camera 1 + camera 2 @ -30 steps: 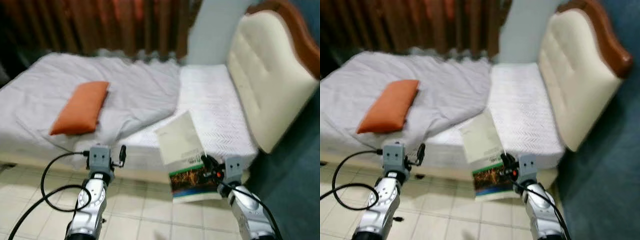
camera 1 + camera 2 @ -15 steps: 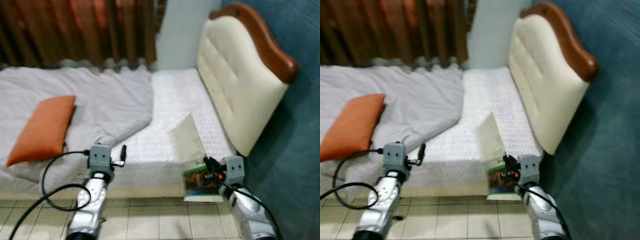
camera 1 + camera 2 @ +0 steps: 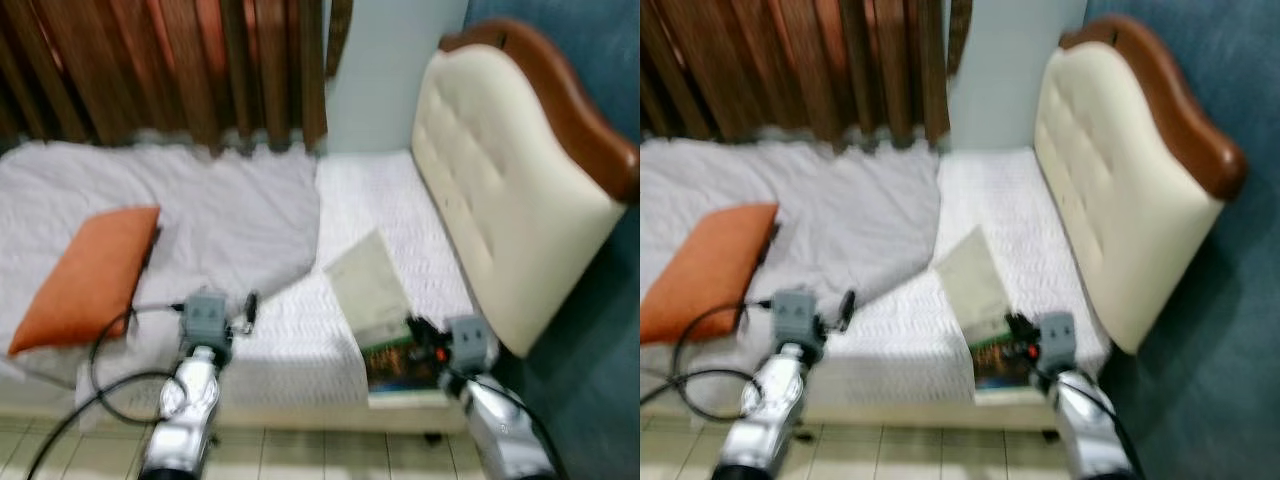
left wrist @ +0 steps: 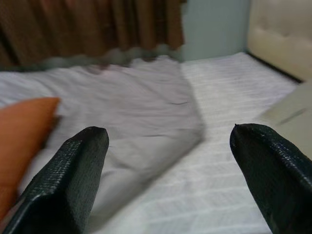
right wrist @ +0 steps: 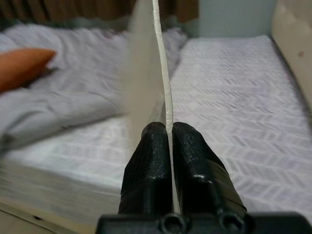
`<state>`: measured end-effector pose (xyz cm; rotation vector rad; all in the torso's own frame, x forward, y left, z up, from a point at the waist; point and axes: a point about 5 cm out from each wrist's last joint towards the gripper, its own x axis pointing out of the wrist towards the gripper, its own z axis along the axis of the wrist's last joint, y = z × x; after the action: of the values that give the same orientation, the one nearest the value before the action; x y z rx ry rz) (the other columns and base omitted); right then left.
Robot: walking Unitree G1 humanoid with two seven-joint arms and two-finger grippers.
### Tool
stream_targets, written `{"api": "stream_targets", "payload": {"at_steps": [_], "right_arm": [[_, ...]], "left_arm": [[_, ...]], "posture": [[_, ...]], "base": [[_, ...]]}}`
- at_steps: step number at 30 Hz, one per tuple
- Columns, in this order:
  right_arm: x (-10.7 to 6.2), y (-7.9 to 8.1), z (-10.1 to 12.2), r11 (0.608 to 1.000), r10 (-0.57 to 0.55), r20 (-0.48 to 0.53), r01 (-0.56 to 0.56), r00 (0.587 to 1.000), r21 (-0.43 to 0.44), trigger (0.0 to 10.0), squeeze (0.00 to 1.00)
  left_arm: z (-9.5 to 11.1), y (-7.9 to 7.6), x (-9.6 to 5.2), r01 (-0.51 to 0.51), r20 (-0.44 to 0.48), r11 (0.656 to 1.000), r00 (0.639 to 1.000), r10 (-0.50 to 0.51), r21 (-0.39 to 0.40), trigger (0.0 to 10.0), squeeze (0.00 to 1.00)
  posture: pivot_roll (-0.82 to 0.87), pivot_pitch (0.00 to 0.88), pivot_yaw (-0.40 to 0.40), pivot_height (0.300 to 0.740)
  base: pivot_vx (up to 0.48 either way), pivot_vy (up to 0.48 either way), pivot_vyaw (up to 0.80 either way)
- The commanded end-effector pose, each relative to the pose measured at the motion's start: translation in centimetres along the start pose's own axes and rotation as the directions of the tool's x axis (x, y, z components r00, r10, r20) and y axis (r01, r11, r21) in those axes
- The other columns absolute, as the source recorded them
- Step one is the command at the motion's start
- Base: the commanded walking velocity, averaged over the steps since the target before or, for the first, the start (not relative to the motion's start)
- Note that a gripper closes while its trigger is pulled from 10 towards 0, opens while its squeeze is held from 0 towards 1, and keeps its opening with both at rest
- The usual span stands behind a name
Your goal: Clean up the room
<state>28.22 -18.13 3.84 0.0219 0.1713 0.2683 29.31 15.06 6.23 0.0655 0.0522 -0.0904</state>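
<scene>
My right gripper [image 3: 420, 335] is shut on a thin booklet [image 3: 375, 300] with a pale cover and a green picture at its lower end. It holds the booklet upright over the near edge of the bed [image 3: 400, 215]. In the right wrist view the booklet [image 5: 158, 73] stands edge-on between the two black fingers [image 5: 148, 165]. My left gripper [image 3: 245, 310] is open and holds nothing, raised before the bed's near edge; its fingertips [image 4: 68, 175] stand wide apart. An orange pillow [image 3: 90, 275] lies on the grey blanket [image 3: 230, 215] at the left.
A cream padded headboard [image 3: 510, 200] with a brown wooden rim stands at the right, against a dark teal wall [image 3: 600, 80]. Brown curtains [image 3: 170, 60] hang behind the bed. Pale floor tiles [image 3: 300, 455] lie below the bed edge. A black cable [image 3: 110, 375] loops beside my left arm.
The whole picture has shifted: the camera has come closer to the bed and the view is blurred. The booklet stays in my right gripper, now over the mattress edge. The left gripper stays open.
</scene>
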Motion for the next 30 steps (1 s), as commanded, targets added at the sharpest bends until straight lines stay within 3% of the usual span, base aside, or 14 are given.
{"api": "stream_targets", "payload": {"at_steps": [1,25,28,30], "right_arm": [[0.7,0.3,1.4,1.0,0.009,0.062,-0.009,0.998,-0.009,0.0,0.0],[1.4,1.0,1.7,0.999,0.032,0.071,-0.032,0.997,-0.003,0.0,0.0],[2.3,2.0,2.7,0.995,0.063,0.1,-0.07,0.993,0.066,0.0,0.0],[3.8,2.9,4.1,0.962,0.065,0.128,-0.096,0.99,0.255,0.0,0.0]], "left_arm": [[0.5,0.8,0.1,-0.016,0.019,1.0,1.0,0.016,0.019,10.0,0.0],[0.7,0.9,-0.2,-0.001,0.023,1.0,1.0,0.0,0.027,10.0,0.0],[0.8,0.8,-0.4,0.035,0.033,0.999,0.999,-0.036,0.032,10.0,0.0],[1.2,0.5,-1.0,0.136,0.034,0.99,0.99,-0.138,0.04,10.0,0.0]], "posture": [[0.0,0.0,-0.026,0.74],[0.01,0.0,-0.016,0.74],[0.03,0.0,-0.008,0.74],[0.05,0.107,0.027,0.74]], "base": [[0.472,0.0,0.0],[0.475,0.0,0.0],[0.16,0.0,0.0],[0.0,0.0,0.0]]}}
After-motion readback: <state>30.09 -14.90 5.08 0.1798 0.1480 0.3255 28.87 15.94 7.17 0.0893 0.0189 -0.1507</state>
